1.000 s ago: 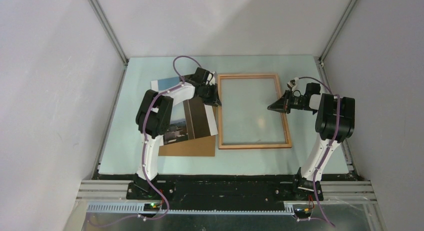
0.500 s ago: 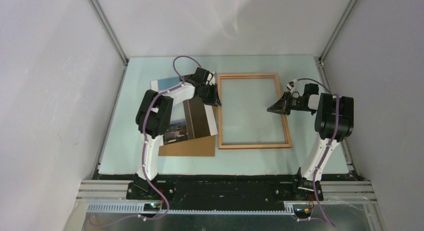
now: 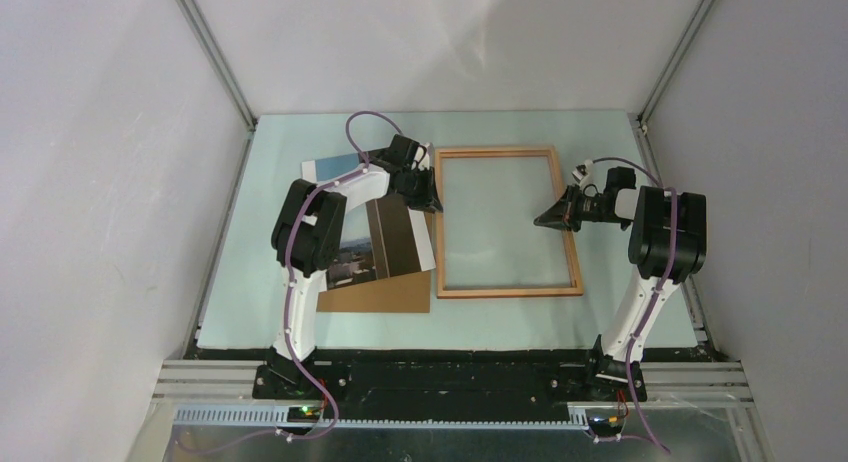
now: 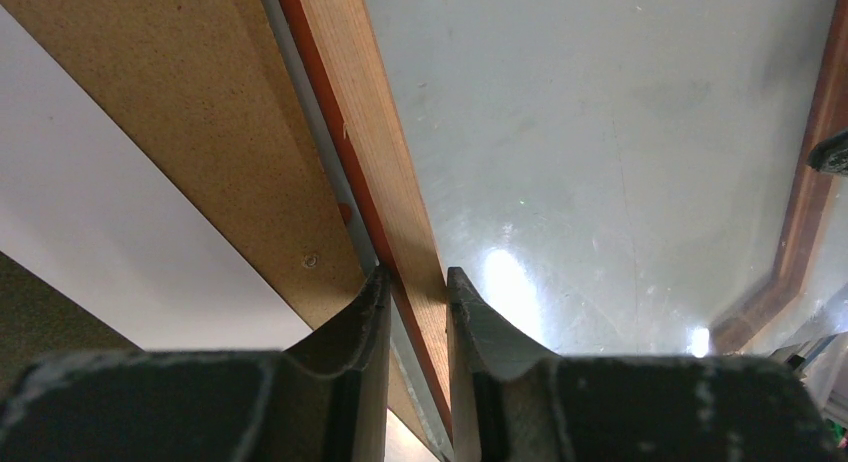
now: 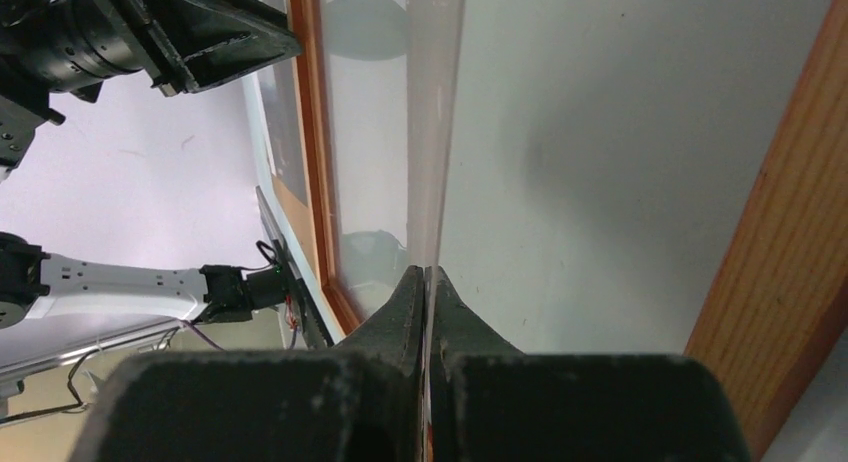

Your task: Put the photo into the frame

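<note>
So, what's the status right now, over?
Left gripper shut on the frame, left rail. Right gripper pinching the clear pane. The photo outside, on the backing board.

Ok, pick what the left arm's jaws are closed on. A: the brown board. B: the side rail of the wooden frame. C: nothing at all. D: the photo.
B: in the left wrist view the jaws sit on either side of the frame rail, pinching it, while the brown board and the photo lie off to one side.

photo (image 3: 400, 242) partly under left arm (image 3: 318, 222), backing board (image 3: 385, 297) mostly covered (by photo)
</note>
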Controlling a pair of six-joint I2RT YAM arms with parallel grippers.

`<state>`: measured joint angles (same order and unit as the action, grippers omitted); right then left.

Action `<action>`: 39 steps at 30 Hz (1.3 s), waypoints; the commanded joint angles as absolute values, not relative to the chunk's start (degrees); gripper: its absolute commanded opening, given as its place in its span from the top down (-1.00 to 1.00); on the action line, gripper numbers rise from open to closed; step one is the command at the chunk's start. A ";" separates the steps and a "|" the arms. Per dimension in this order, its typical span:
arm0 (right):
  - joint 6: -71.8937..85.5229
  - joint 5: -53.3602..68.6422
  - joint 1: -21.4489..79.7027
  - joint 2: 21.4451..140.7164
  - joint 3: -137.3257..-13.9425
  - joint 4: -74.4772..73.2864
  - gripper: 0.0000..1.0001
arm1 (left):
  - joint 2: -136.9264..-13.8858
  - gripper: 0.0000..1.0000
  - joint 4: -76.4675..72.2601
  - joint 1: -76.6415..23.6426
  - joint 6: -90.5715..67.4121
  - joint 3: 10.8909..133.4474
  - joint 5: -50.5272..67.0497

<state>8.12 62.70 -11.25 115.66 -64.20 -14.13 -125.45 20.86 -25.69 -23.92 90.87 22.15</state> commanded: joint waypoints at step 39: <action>6.02 51.89 -7.47 113.75 -68.38 -19.96 1.00 | -117.68 -0.99 22.91 -28.14 -15.40 98.15 18.69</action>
<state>7.49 53.78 -8.21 115.59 -66.85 -18.96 -122.19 23.64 -27.42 -18.35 93.97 20.51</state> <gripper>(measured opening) 0.009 0.994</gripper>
